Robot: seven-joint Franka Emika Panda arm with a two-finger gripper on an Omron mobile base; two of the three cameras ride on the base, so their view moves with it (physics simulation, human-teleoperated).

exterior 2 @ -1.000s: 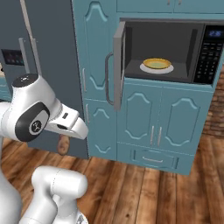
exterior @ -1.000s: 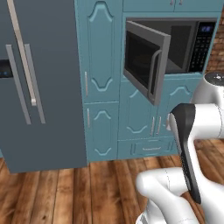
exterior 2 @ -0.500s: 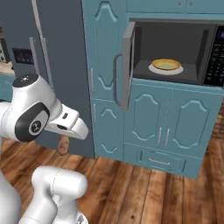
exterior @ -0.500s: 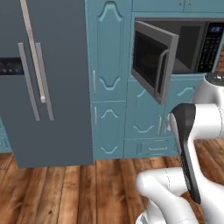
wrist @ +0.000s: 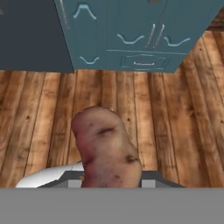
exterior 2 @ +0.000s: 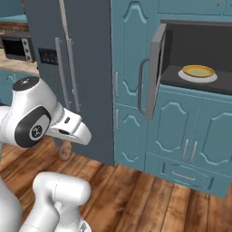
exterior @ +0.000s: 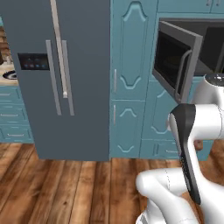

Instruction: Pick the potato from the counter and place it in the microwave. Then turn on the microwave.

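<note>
Potato (wrist: 107,148), tan-brown, mottled, clamped in gripper (wrist: 109,179); grey steel-framed microwave (exterior 2: 190,68) door open; placing inside and switching on remain

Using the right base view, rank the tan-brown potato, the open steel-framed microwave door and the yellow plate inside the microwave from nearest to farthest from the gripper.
1. Tan-brown potato: held in the gripper, low at left.
2. Open steel-framed microwave door: swung out, middle, higher up.
3. Yellow plate: inside the microwave cavity, far right.
</note>
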